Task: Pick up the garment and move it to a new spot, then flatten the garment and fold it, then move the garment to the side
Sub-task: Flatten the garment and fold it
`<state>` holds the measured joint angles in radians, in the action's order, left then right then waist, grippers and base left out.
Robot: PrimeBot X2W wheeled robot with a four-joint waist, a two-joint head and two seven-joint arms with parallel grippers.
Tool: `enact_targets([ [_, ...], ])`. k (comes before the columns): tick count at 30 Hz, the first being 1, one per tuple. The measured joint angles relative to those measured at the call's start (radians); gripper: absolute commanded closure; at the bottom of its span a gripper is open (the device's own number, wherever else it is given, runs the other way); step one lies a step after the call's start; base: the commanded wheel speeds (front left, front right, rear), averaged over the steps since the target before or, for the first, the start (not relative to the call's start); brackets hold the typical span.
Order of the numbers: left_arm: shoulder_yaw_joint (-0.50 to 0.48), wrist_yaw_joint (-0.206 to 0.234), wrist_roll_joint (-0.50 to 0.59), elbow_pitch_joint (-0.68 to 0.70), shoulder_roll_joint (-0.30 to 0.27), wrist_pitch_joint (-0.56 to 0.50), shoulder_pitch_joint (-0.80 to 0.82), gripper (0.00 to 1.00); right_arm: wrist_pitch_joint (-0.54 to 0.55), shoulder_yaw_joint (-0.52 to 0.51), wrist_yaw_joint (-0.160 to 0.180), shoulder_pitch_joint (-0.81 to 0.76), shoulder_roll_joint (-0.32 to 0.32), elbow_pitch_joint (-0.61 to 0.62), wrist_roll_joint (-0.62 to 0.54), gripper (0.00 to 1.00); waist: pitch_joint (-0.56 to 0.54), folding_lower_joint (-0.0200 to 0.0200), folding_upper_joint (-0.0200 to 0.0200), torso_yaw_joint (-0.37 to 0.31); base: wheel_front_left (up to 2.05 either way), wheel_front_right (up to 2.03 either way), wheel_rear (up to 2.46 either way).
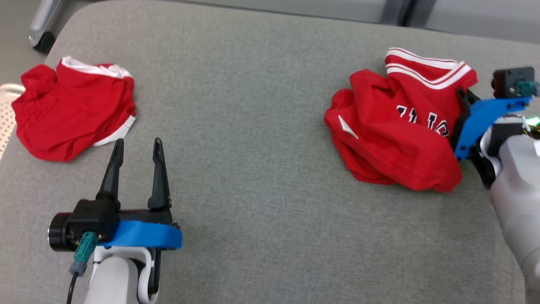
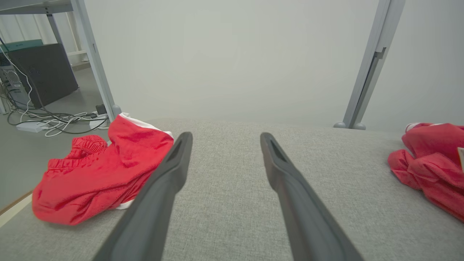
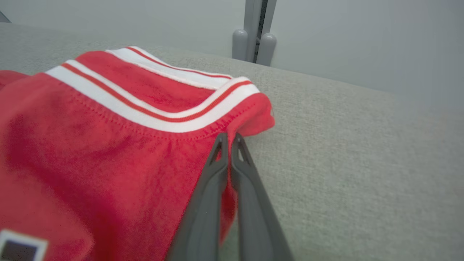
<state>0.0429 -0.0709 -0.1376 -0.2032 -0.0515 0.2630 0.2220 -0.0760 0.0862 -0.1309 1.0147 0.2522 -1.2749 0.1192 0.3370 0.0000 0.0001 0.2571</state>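
jersey (image 1: 396,131): red, crumpled heap, white-striped trim, dark lettering; lies at 2 o'clock in head view on the grey bench (image 1: 253,126).
shorts (image 1: 71,114): red with white trim, bunched at 10 o'clock near the bench's left edge, well apart from jersey.
right end effector (image 3: 229,137): narrow, pinched on a fold of jersey just under the striped trim, at the heap's 3 o'clock side; red cloth shows between its fingers.
left end effector (image 1: 139,143): wide, holds nothing, at 7 o'clock, tips toward 12, near shorts' lower corner but apart.
step: likely the pick-up of jersey; heap looks only partly lifted, nothing flattened or folded.
do it well: lift straight up until the whole heap hangs off the bench, so it doesn't drag or roll tighter; then carry toward the bare middle.
grip note: only a thin fold seems caught, near the tips; go slow, no jerks, or it may slip.
set-down: lay the hanging end first and pull away from it, so jersey lands partly spread.
left arm: keep clear of shorts; bring in later for a second corner.
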Motion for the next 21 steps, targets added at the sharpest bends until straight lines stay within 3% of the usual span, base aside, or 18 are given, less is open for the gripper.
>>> enact_targets([
  [9,-0.049,-0.010,0.014,0.005,-0.003,0.000,-0.066,0.00,-0.164,0.023,0.000,-0.109,0.063,0.033,0.063,1.00,-0.093,-0.0001,-0.0002,-0.076,0.00,0.00,0.00],
  [21,-0.060,-0.008,0.025,0.037,-0.002,0.000,-0.138,0.00,-0.185,-0.040,0.000,-0.246,0.223,0.216,0.104,1.00,-0.196,-0.0002,-0.0002,-0.162,0.00,0.00,0.00],
])
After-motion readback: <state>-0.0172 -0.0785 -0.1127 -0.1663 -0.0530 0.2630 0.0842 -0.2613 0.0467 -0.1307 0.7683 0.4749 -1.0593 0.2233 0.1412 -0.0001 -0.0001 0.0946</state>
